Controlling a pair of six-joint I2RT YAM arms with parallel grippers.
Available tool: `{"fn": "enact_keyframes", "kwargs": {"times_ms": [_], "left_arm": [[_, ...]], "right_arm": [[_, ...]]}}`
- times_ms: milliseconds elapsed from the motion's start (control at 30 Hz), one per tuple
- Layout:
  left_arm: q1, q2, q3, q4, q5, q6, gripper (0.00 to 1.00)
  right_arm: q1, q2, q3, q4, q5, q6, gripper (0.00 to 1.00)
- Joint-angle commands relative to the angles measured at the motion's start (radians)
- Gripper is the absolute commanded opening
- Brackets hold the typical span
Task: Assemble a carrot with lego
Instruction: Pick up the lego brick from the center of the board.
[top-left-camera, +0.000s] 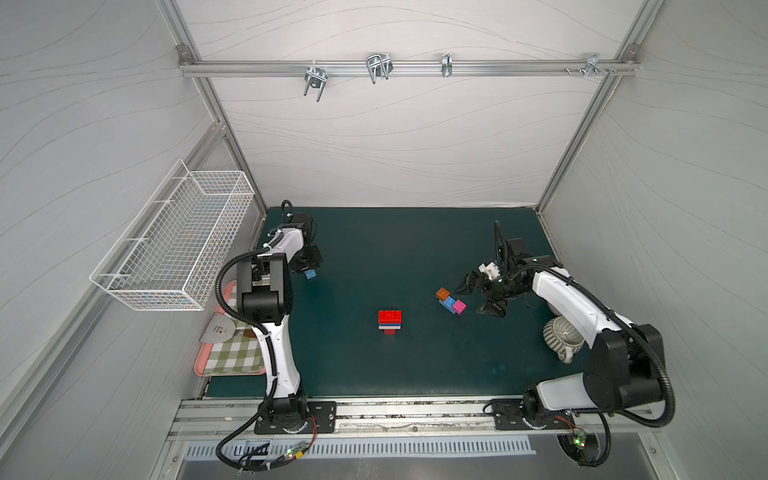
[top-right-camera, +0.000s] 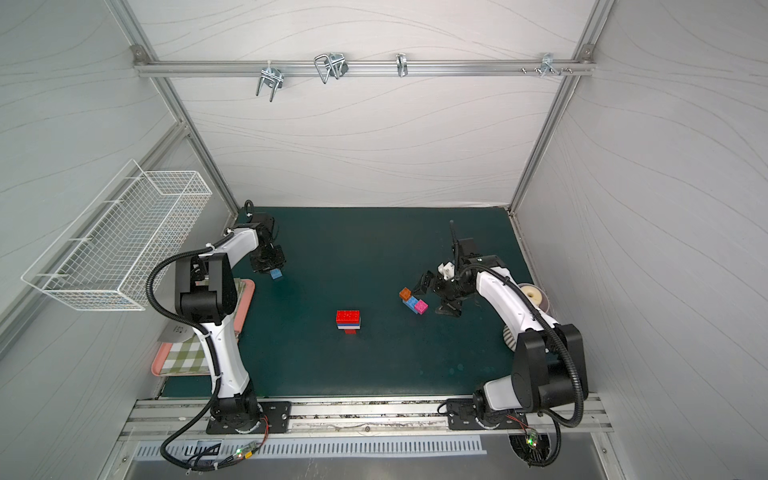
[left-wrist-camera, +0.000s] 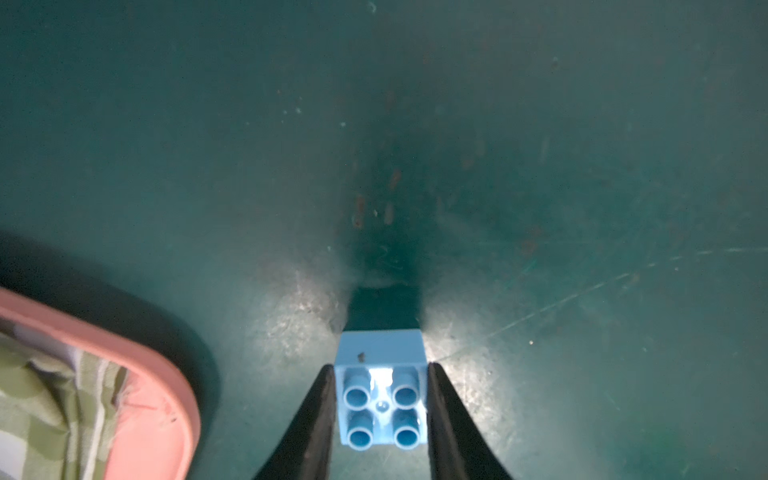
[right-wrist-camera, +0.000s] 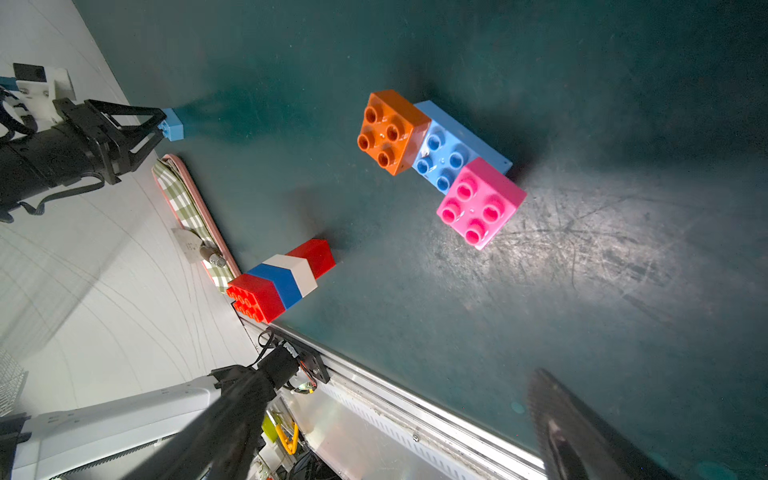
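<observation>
Left fingers (left-wrist-camera: 316, 419): clenched on the side walls of the small light-blue four-stud plastic brick (left-wrist-camera: 380, 353), studs facing the wrist camera. The left gripper (left-wrist-camera: 380, 409) sits near the left edge of the dark green mat (left-wrist-camera: 540, 166). I cannot tell whether the brick has cleared the mat.

Contact is near the tips only, so I judge the brick could pivot or slip in transit. The pink-rimmed tray (left-wrist-camera: 104, 343) lies close by, and a low swing could clip it.

The carrot, a red-blue-white-red stack of joined bricks (top-left-camera: 390, 321), stands mid-mat on its narrow red end, well apart from both arms. It looks top-heavy, so an off-centre press could topple it.

The right gripper (top-left-camera: 478, 299), jaws released wide and empty, hovers just beside the orange, long blue and pink brick cluster (top-left-camera: 451, 302) and could nudge it.
</observation>
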Motion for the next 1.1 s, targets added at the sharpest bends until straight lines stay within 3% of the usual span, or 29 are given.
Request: {"fn": "enact_keyframes", "kwargs": {"times_ms": [0, 200, 600, 767, 1067], "left_arm": [[0.002, 0.02, 0.012, 0.016, 0.019, -0.005, 0.27], [-0.016, -0.028, -0.012, 0.0, 0.043, -0.04, 0.16], [-0.202, -0.235, -0.09, -0.121, 0.011, -0.153, 0.13], [-0.336, -0.348, -0.108, -0.222, -0.004, -0.218, 0.13], [-0.658, -0.475, -0.083, -0.404, -0.016, -0.355, 0.13]], "right_arm": [[-0.01, 0.005, 0.0, -0.011, -0.008, -0.018, 0.99], [-0.013, -0.003, 0.0, -0.012, -0.009, -0.015, 0.99], [-0.014, -0.034, -0.02, 0.0, -0.015, -0.002, 0.99], [-0.014, -0.049, -0.035, 0.01, -0.024, 0.003, 0.99], [-0.01, -0.065, -0.054, 0.027, -0.037, 0.009, 0.99]]}}
